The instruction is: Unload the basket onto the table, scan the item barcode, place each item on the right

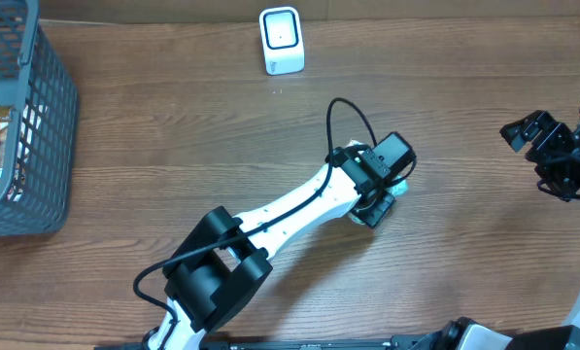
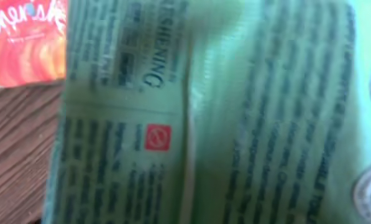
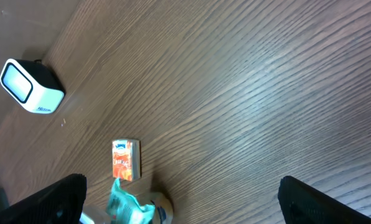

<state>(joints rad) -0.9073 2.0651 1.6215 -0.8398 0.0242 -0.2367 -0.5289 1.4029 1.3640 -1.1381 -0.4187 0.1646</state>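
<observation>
Green packet (image 2: 235,124), blurred, fills the left wrist view. It is right of centre, up at the left hand (image 1: 379,194), whose grip cannot be told. From left: grey basket (image 1: 47,126); scanner (image 1: 281,39), far centre; orange carton (image 3: 125,160) beside the packet; right hand (image 1: 537,156), released and holding nothing.

Green packet (image 2: 235,93): "SHENING"; orange box (image 2: 27,40): "Cheris".
</observation>
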